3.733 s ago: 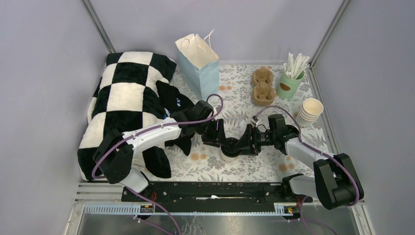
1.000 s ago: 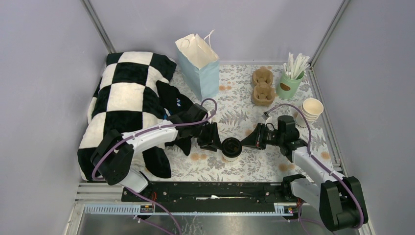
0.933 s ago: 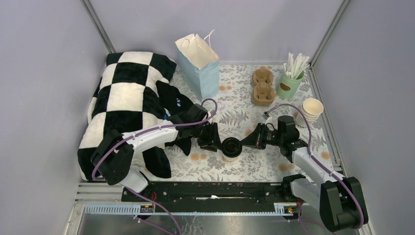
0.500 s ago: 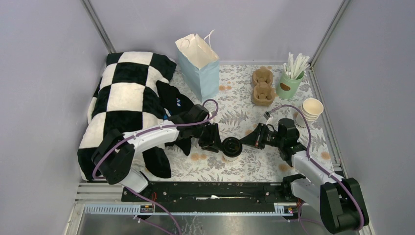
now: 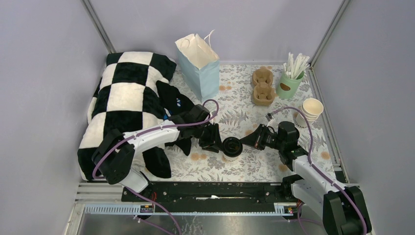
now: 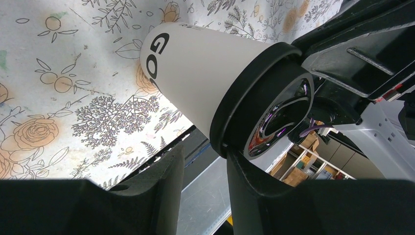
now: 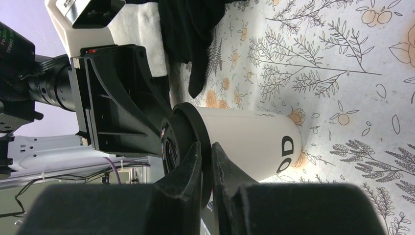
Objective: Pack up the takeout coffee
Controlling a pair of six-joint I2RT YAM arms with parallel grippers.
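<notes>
Two sets of jaws crowd one upright takeout coffee (image 5: 231, 147) on the worktop (image 5: 235, 169)!
Right jaws look nipped almost closed on the rim of the black lid (image 7: 188, 120). Left jaws stand part open, the edge of that lid between the tips. Lift by the rim alone and the lid could pop off, or the cup could tip and spill. It's a small white paper cup with a glossy black lid and bold dark lettering (image 6: 157, 49). The blue paper bag (image 5: 201, 68) stands well apart.
</notes>
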